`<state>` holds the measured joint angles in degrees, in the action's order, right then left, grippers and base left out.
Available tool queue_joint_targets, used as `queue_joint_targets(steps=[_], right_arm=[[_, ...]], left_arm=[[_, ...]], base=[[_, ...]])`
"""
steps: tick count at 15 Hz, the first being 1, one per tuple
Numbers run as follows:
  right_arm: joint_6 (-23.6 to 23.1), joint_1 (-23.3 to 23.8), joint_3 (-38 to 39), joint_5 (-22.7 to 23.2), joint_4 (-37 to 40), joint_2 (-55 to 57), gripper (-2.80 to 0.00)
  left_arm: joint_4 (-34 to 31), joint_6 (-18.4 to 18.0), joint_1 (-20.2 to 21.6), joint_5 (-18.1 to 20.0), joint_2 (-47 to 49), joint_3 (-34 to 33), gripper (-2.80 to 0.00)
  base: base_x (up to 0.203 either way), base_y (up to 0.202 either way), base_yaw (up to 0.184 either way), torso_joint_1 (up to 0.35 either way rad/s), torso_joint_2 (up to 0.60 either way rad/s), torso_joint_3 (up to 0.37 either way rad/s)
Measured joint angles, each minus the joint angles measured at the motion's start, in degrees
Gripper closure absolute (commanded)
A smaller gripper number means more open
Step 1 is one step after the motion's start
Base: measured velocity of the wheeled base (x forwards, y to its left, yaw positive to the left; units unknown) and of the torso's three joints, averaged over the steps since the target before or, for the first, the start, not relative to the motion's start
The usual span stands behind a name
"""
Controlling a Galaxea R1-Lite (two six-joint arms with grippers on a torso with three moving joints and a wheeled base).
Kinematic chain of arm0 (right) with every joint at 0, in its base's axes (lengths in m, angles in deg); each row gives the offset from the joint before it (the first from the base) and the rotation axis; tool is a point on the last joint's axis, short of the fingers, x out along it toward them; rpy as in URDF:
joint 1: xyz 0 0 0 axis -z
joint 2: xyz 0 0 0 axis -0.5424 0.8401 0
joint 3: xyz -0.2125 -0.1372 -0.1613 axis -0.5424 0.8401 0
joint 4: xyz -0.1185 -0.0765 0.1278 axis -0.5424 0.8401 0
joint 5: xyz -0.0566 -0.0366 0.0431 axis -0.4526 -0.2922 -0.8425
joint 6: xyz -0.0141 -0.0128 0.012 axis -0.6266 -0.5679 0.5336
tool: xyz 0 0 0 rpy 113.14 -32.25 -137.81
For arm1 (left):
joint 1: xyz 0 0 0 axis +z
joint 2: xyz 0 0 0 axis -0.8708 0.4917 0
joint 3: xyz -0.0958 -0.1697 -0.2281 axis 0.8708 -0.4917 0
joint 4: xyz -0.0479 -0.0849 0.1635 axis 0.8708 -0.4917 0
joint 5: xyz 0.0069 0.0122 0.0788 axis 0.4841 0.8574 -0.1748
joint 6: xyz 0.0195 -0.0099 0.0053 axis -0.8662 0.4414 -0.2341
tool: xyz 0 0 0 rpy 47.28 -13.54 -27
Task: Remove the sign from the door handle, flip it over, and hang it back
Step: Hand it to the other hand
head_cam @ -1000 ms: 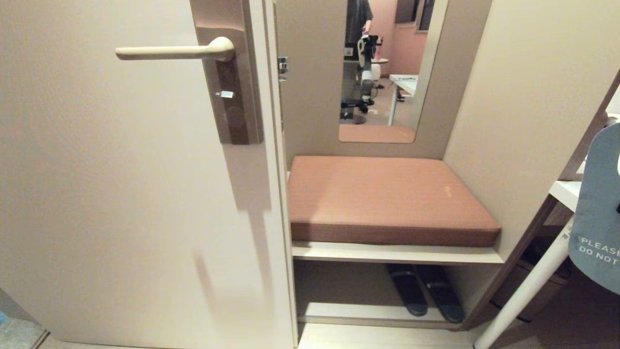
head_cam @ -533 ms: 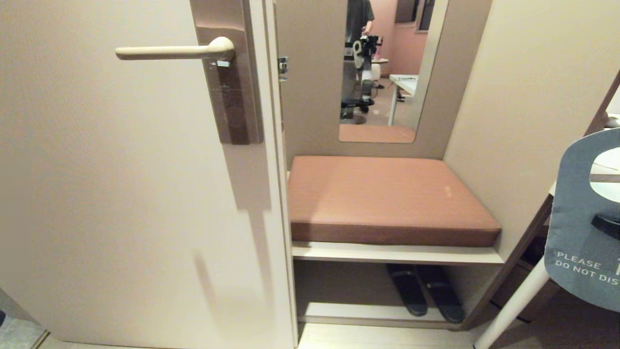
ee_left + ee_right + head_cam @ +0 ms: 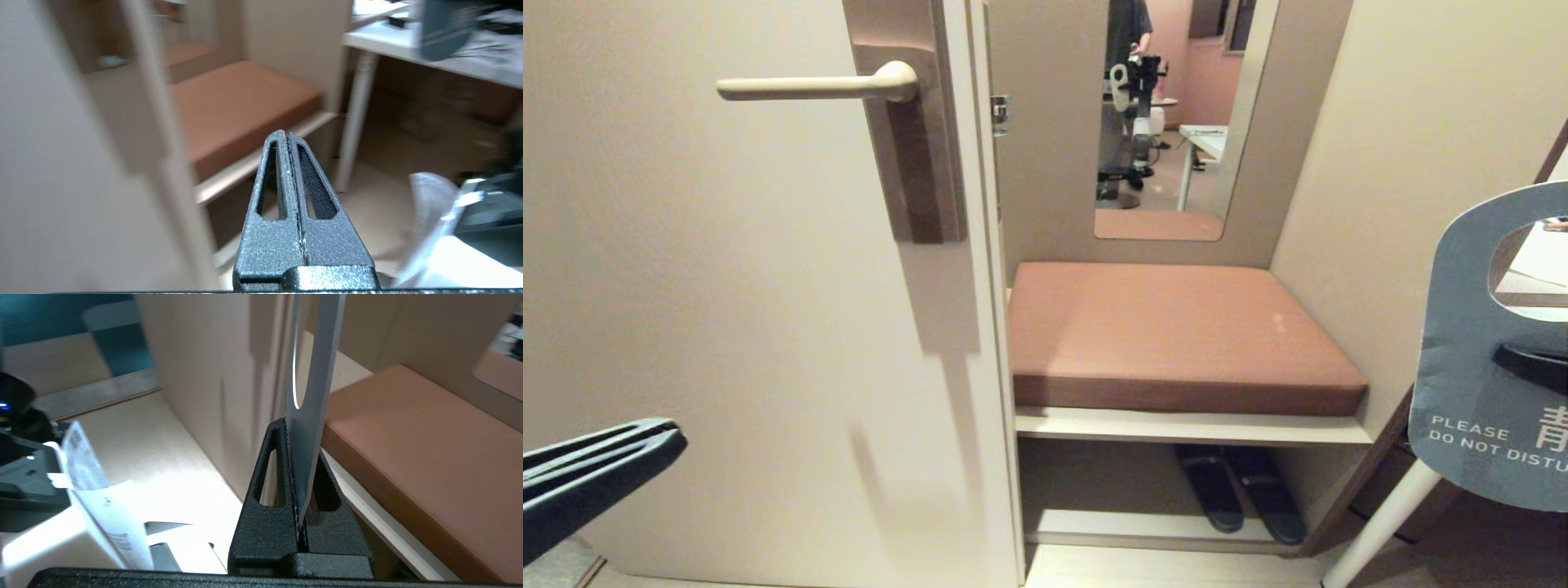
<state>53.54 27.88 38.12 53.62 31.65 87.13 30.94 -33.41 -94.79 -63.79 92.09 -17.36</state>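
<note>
Beige door (image 3: pixel 727 310) fills the left half of the head view, with a padded brown bench (image 3: pixel 1176 335) in the nook beside it and a mirror (image 3: pixel 1168 122) above that. So the door handle (image 3: pixel 809 85) is bare right now, nothing hanging on it. The sign (image 3: pixel 1470 359) is way over at the right edge, blue "DO NOT DISTURB" face toward the camera, pinched edge-on in the right gripper (image 3: pixel 300 486) just under its oval hole. Left gripper (image 3: pixel 629 445) pokes in low on the left, fingers pressed together, holding nothing. Looks to me like we're at the turn-it-over step, or just past it. Next move probably needs the sign carried across to the handle and the hole lined up with the lever's free tip.
</note>
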Motion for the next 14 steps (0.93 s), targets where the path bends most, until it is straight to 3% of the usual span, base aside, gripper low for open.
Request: queue_joint_targets(steps=[3, 7, 14], right_arm=[[0.78, -4.65, -2.25, 0.02, 0.0, 2.92, 0.0], [4.09, -11.21, -6.65, 0.05, -0.74, 7.5, 0.0], [17.47, -18.62, -7.13, -0.04, -19.43, 15.39, 0.0]], left_arm=[[5.1, 4.28, -5.62, -0.01, 5.98, 0.48, 0.0], [13.27, 6.1, -7.34, 0.02, 13.24, 0.92, 0.0], [13.98, 9.35, -9.79, 0.04, 19.12, 3.67, 0.0]], base=[[0.0, 0.0, 0.0, 0.0, 0.0, 0.0], [0.0, 0.0, 0.0, 0.0, 0.0, 0.0], [0.0, 0.0, 0.0, 0.0, 0.0, 0.0]])
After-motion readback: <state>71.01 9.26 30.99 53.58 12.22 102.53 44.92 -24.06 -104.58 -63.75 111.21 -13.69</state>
